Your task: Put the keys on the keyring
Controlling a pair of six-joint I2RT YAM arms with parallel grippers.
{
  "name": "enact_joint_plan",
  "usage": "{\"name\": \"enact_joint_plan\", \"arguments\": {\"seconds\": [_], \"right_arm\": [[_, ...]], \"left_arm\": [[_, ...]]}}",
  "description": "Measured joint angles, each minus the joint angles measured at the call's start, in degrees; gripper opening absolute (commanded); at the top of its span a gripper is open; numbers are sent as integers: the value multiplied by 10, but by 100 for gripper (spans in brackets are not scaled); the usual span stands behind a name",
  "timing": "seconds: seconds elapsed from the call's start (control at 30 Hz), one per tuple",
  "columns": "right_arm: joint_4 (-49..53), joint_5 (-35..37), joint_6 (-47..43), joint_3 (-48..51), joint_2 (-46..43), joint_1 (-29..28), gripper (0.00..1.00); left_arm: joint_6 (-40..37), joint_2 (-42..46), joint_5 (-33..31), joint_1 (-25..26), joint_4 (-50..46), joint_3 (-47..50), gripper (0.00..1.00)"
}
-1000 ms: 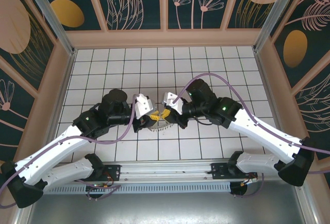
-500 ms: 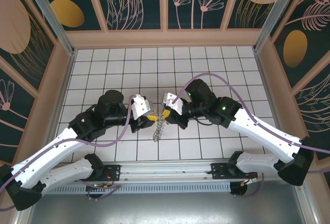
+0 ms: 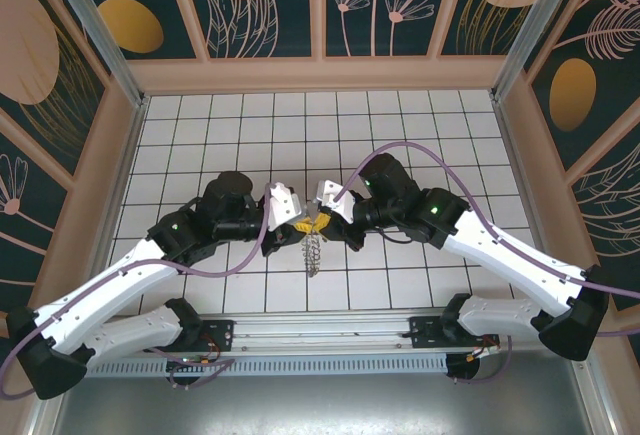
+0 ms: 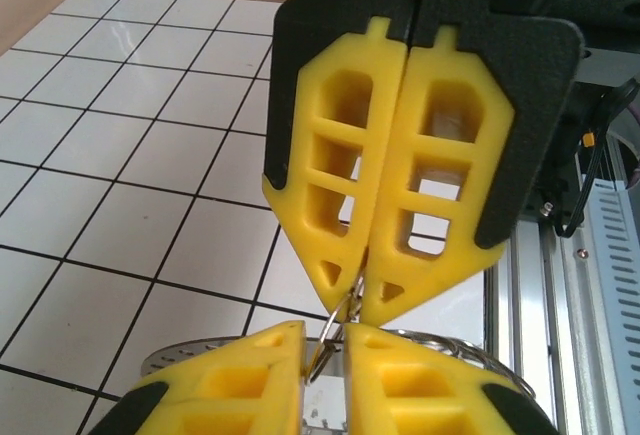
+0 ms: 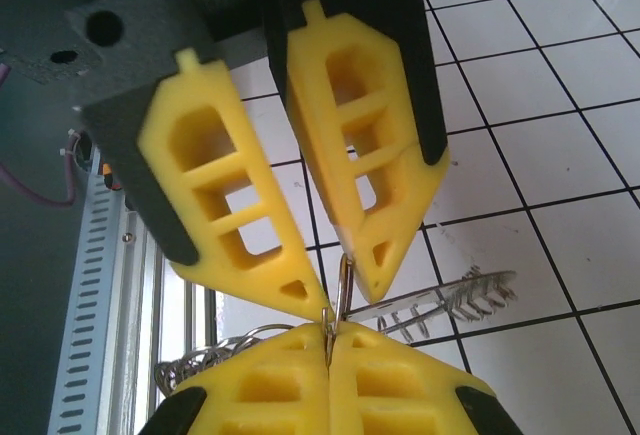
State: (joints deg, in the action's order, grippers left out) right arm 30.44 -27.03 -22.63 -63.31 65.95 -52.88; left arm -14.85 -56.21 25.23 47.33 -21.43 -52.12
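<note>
**Inspector:** Yellow plastic on the fingers (image 4: 230,383), white tile on the worktop (image 3: 400,135). Where is the keyring (image 4: 341,317)?

**Assessor:** Held off the worktop, about midway between its left and right edges and closer to the near edge than the far one. The two arms meet there tip to tip, with the ring between them.

**Inspector:** State of the right gripper (image 5: 328,331)?

**Assessor:** Clamped on the keyring. In its own wrist view the two fingers are pressed flat together, and the thin ring wire stands up out of the seam.

**Inspector:** And the left gripper (image 4: 325,333)?

**Assessor:** Drawn in close but not sealed. Its wrist view shows a slim gap between the fingers, and the ring wire runs down into it. The gap looks wider than the wire. I cannot tell whether either pad bears on it.

**Inspector:** The keys (image 3: 312,252)?

**Assessor:** In the top view I can make out no keys, only two rows of wire loops hanging below the ring, just under the point where the grippers meet. The right wrist view shows a row of wire loops (image 5: 455,297) projecting to the right beneath the grippers. It also shows looped metal (image 5: 215,355) low on the left, too cramped to identify.

**Inspector:** Spacing of the tips?

**Assessor:** Very near. The left pair sits just beside the points of the right pair, with the ring wire bridging them.
</note>
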Motion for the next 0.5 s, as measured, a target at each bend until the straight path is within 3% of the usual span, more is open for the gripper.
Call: {"name": "enact_joint_plan", "arguments": {"seconds": [0.1, 0.4, 0.5], "right_arm": [[3, 4, 0, 0, 0, 1, 0], [2, 8, 1, 0, -4, 2, 0], [-9, 9, 7, 3, -12, 3, 12]], "left_arm": [[-2, -2, 2, 1, 0, 0, 0], [4, 1, 2, 3, 4, 1, 0], [16, 15, 2, 3, 24, 11, 0]]}}
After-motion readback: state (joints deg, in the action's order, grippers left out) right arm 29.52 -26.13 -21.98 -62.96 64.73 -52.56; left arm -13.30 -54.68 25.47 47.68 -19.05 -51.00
